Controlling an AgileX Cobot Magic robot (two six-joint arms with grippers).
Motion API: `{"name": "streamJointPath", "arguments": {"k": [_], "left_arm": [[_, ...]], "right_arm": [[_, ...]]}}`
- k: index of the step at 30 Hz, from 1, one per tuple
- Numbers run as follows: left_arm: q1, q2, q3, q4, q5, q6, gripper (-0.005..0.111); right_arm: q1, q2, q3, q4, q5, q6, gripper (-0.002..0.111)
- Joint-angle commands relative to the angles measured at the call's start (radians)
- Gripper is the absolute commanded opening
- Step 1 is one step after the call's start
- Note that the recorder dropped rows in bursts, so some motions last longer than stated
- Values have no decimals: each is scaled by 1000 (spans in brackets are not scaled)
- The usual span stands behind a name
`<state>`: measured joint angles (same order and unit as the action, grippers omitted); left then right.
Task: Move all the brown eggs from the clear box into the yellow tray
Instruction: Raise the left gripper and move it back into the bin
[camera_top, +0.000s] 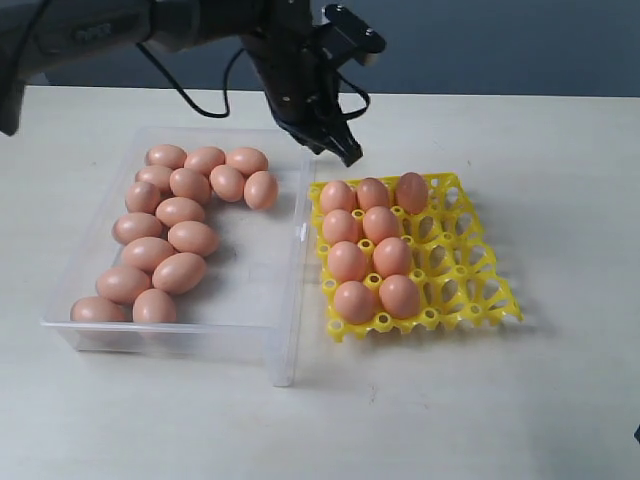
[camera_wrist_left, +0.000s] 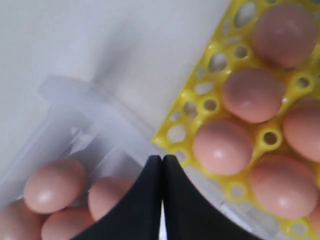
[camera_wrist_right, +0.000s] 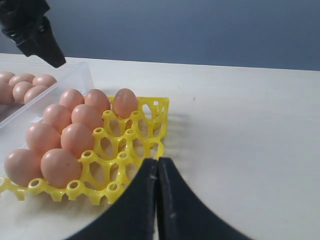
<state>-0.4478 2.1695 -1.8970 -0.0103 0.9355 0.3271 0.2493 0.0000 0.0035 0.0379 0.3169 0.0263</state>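
On the table (camera_top: 560, 150), the clear box (camera_top: 290, 350) at left holds loose brown eggs (camera_top: 180, 272) along its left side and far wall. Above its far right corner the left gripper (camera_top: 348, 155) hangs, fingers pressed together on nothing. Just beside the box, the yellow tray (camera_top: 480, 290) carries nine eggs, while the right gripper (camera_wrist_right: 157, 165), off the tray, likewise has its fingers pressed together, empty.

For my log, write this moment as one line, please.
left end effector: shut, empty, above border of clear plastic rectangular box and yellow plastic grid tray | right end effector: shut | orange-brown oval eggs: in both
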Motion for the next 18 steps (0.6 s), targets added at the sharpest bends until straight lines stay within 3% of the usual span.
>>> {"name": "streamJointPath", "arguments": {"k": [1,7,14,18], "left_arm": [[108,-76,68,-38,23,-5,0],[243,-81,118,-235,50,40,4],[232,-81,191,-313,-37,100,46],[213,-81,220,-262,-110,93,55]], "right_arm": [[1,0,-3,-2,-12,0,1],[1,0,-3,-2,-12,0,1],[1,0,-3,-2,-12,0,1],[1,0,-3,-2,-12,0,1]]}}
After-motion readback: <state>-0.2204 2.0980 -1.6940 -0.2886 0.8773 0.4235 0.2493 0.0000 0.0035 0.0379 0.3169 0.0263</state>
